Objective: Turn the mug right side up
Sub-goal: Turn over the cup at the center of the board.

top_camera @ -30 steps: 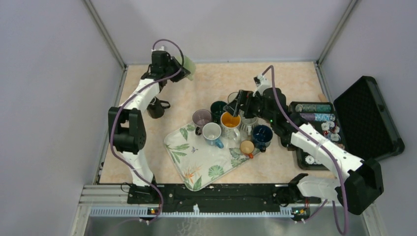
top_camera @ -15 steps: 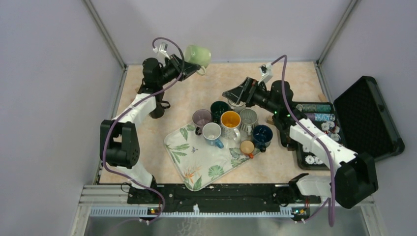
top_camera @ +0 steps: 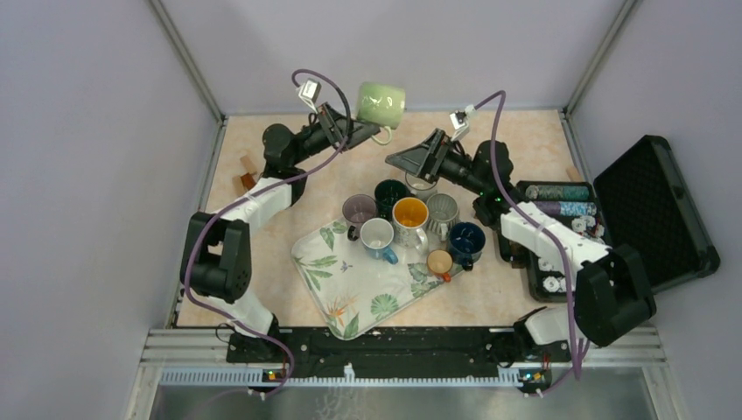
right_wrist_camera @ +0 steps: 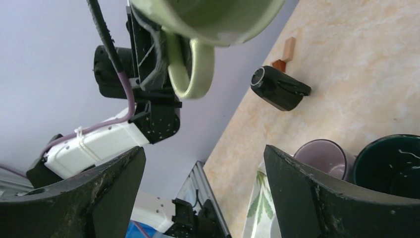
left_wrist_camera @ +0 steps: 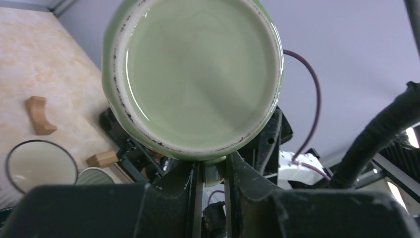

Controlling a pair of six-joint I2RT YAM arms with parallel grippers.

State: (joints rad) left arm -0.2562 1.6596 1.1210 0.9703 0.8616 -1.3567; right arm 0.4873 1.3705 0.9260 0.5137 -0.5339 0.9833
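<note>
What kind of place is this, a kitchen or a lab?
Probably a robot lab cell, not a kitchen: grey walls box in the table, two arms are bolted to a rail, mugs sit on a tray.

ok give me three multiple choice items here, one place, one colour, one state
1. Where is the green mug? A on the tray; B in the air, held by the left end effector; C in the case.
2. What colour is the mug standing upside down on the table? A white; B yellow; C black.
3. The right end effector is: A open; B shut on a mug; C shut on a spoon.
B, its handle is pinched, clear of the table; C, the right wrist view shows it; A, it stands wide with nothing inside.
</note>
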